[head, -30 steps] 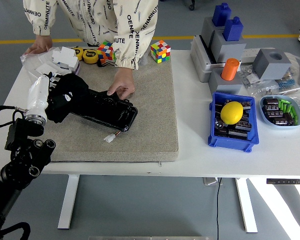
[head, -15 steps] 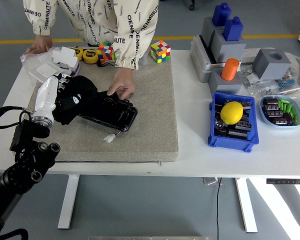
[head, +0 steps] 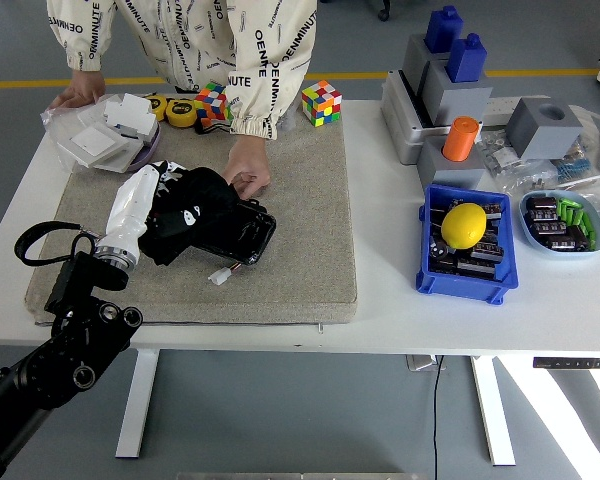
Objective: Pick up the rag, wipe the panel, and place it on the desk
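Note:
A black rag (head: 192, 208) lies bunched on top of a glossy black panel (head: 242, 230) on the grey mat (head: 290, 250). My left hand (head: 152, 200), white with a black arm behind it, is shut on the rag and presses it onto the panel's left part. A person's hand (head: 245, 170) rests on the panel's far edge, holding it down. A small white connector (head: 219, 277) on a wire hangs off the panel's near side. My right arm does not show.
The person stands at the far side, their other hand (head: 78, 92) on white boxes (head: 110, 135) at the far left. Rubik's cubes (head: 320, 102) sit at the far middle; a blue bin (head: 464, 250) with a yellow lemon (head: 463, 224), an oval tray (head: 563, 222) and grey-blue fixtures (head: 450, 80) sit right.
My left hand has slid the rag to the right along the panel, from the panel's left end toward its middle. The person's hand stays on the panel.

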You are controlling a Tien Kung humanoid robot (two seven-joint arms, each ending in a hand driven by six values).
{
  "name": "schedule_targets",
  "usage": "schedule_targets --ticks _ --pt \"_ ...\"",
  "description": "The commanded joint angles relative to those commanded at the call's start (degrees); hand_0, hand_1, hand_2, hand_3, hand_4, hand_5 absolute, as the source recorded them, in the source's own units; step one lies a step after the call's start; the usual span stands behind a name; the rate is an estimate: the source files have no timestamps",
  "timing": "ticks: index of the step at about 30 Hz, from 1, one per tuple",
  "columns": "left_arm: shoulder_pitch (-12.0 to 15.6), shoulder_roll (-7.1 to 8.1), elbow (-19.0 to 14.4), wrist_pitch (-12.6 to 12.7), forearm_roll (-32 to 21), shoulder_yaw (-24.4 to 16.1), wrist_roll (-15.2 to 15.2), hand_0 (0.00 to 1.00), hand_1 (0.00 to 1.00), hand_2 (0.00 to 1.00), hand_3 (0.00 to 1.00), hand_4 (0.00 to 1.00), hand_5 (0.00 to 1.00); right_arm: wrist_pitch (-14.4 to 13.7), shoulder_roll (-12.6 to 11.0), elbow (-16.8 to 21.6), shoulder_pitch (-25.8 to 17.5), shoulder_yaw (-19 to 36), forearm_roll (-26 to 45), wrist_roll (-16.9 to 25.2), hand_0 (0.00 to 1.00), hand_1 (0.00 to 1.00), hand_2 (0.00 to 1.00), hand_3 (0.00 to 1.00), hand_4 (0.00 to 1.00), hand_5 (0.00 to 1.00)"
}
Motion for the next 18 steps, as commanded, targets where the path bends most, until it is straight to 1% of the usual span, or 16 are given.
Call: schedule_targets --ticks 8,18 --pt "0.07 0.02 -2.88 -0.03 -1.50 5.32 0.33 0.277 0.270 0.304 0.546 0.679 0.002 0.04 0.04 0.18 -0.02 -0.47 0.40 0.00 0.537 0.561 0.495 0.522 0.890 0.353" --pt "-0.29 0.04 -5.48 -0.08 -3.02 9.52 0.52 0.276 0.268 0.304 0.546 0.679 0.002 0.10 -0.03 0.19 0.05 -0.61 0.45 0.03 0.537 0.559 0.495 0.522 0.890 0.354"
